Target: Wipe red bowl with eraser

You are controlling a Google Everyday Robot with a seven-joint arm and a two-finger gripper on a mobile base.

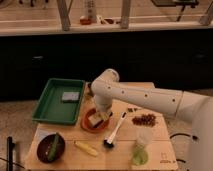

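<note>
1. Lower left of the frame, the dark bowl with its green item sits on the desk, clear of the wiping. A brush lies just right of centre.
2. At centre, the red bowl rests flat on the desk. The jaws, on the white arm, look closed, held above the bowl.
3. Farther, upper left, the green tray keeps a grey-blue block apart from the work.

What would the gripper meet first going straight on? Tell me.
The gripper points down over the red bowl. The bowl's inside would likely come first; depth is unclear.
</note>
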